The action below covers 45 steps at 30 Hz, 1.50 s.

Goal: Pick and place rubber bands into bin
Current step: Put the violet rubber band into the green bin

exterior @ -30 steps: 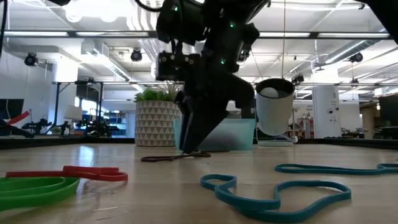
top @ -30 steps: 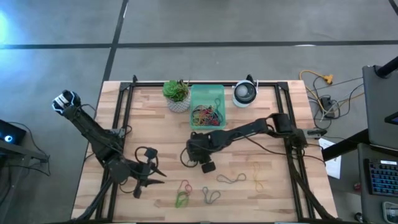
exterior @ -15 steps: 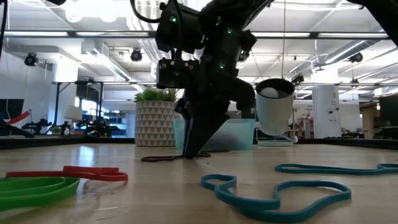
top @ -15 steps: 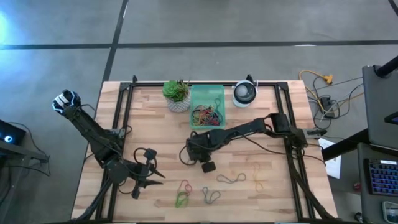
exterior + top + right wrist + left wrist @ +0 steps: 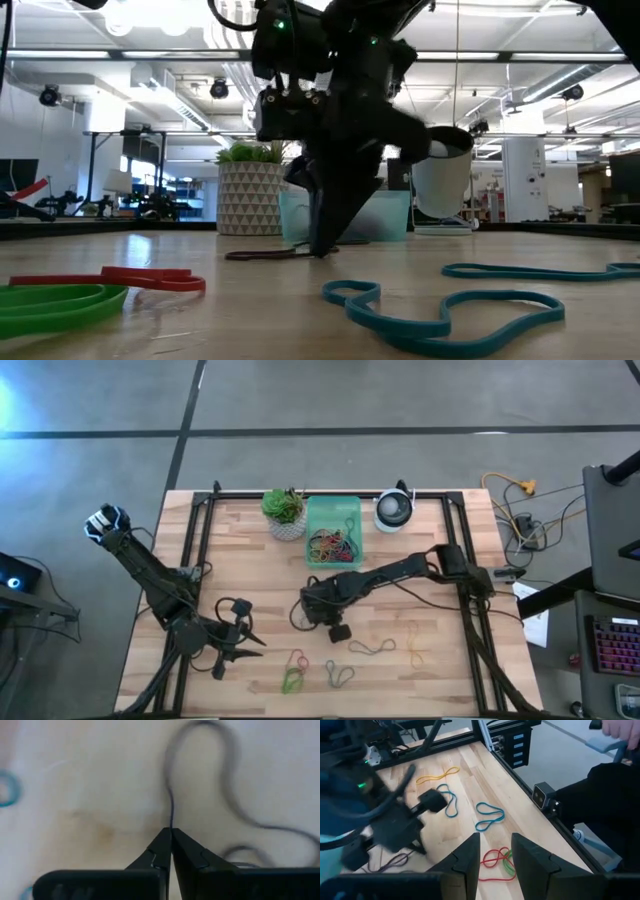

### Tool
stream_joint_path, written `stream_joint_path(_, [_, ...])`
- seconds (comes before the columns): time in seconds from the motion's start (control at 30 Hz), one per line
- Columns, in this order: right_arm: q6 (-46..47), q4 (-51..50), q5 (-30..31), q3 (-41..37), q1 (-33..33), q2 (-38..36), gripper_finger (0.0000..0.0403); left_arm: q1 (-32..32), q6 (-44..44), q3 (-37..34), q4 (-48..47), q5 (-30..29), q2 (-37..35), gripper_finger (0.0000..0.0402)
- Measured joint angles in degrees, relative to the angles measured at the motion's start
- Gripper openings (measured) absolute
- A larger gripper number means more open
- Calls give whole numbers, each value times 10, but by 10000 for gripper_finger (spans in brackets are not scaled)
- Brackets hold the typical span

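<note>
High view, L to R: left gripper waits at near-left of table, fingers parted, holding nothing. Just right of it, near edge: red band and green band touching, then a teal band. Right gripper sits mid-table, tips down on the wood; right wrist view shows fingers clenched on a thin dark band. Bin at far edge w/ a pile of bands inside. Another teal band and yellow band lie near-right.
</note>
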Motion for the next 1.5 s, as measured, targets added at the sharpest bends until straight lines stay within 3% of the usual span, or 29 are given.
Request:
stream_joint_path(0.17, [-9, 3, 22, 11, 18, -40, 8, 0, 0, 0, 0, 0, 0, 96])
stream_joint_path(0.4, [-15, 3, 114, 10, 46, -96, 8, 0, -1, -1, 0, 0, 0, 96])
stream_joint_path(0.77, [-33, -5, 388, 4, 79, -214, 8, 1, -1, -6, 4, 0, 0, 96])
stream_joint_path(0.97, [-56, -3, 501, 3, 60, -240, 8, 1, -1, -10, 8, 0, 0, 96])
stream_joint_path(1.3, [-58, -3, 517, 3, -42, -242, 9, 0, -15, -16, 20, 0, 1, 96])
stream_joint_path(1.5, [-18, -3, 465, -7, -113, -241, 9, 0, -15, -30, 39, 0, 1, 96])
